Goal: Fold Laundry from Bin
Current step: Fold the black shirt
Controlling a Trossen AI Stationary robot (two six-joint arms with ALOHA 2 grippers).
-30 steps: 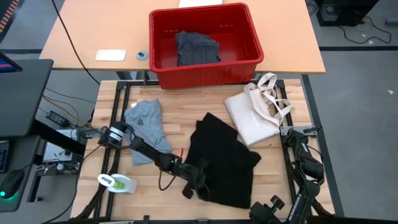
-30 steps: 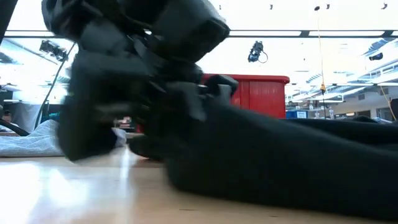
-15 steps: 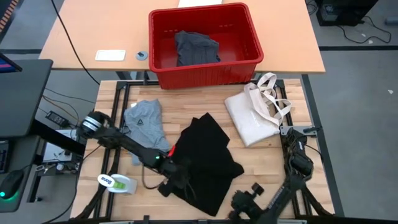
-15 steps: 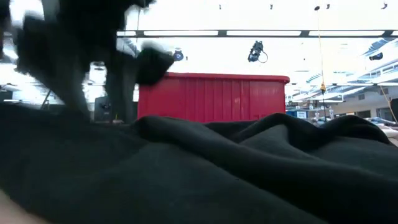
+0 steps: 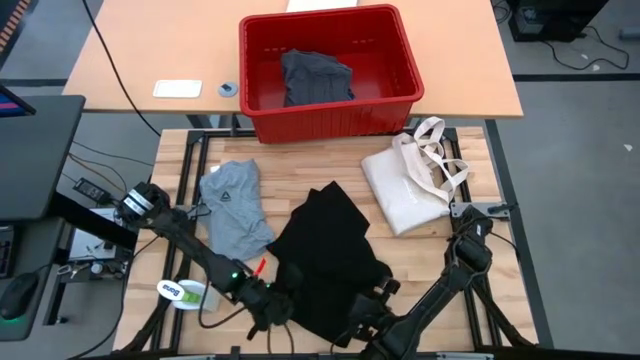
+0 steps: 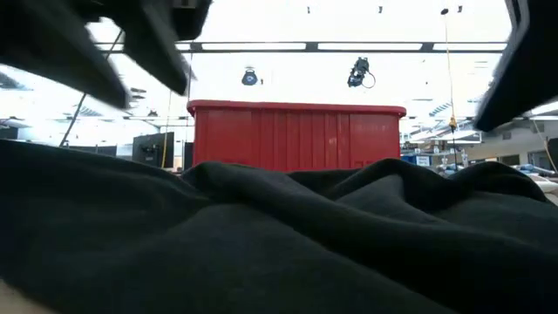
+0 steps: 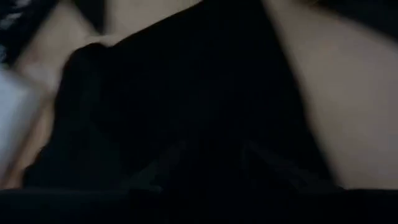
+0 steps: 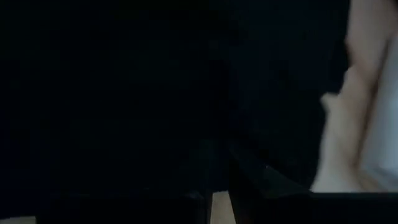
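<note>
Inside, the red bin (image 5: 262, 112) holds one crumpled dark grey garment (image 5: 316, 77).

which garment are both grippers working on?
The black garment spread mid-table; left gripper and right gripper sit at its near edge. The grey T-shirt lies apart, another garment sits in the red bin.

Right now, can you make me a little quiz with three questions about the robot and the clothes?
1. True or false: the red bin is empty.
2. Which garment are both claws at: A the grey T-shirt, B the black garment, C the tote bag?
3. Fill in: the tote bag lies on the table's ____ side, seen from above.

Key: 1 false, a dark grey garment lies inside. 2 B: left claw and right claw are at its near edge. 3 right.
</note>
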